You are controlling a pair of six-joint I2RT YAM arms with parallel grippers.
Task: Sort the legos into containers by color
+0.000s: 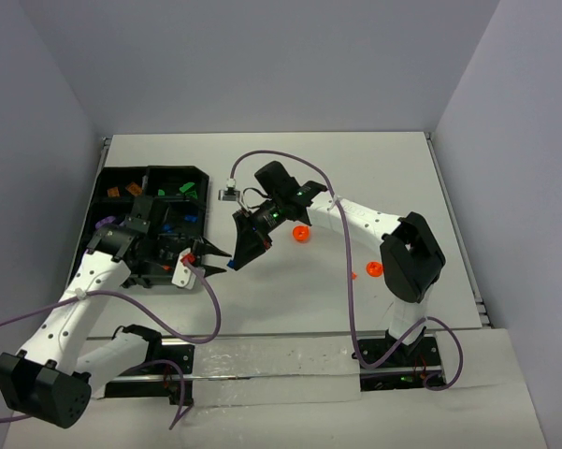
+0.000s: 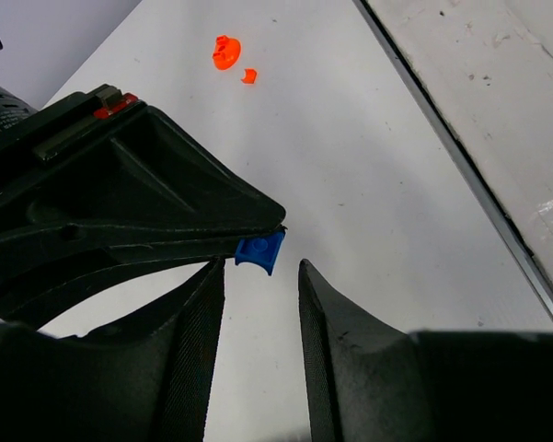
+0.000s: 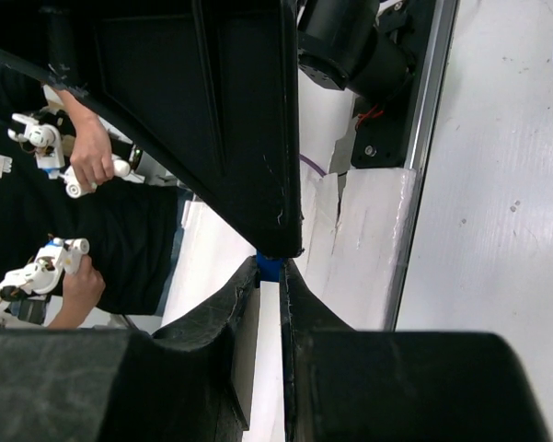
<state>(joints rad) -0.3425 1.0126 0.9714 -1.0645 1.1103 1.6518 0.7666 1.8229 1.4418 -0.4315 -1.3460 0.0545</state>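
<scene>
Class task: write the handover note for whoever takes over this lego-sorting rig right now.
Right gripper: shut on a blue lego, held beside the tray.
Left gripper: open, its fingers just short of that lego, apparently for a handover.
Done: orange legos and green legos lie in separate tray compartments.
Left: bin the blue lego, then the loose orange pieces on the table.

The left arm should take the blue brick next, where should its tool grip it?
Likely the end of the blue brick poking past the shut right tool. Come straight on with the open left tool, straddling that free end.
</scene>
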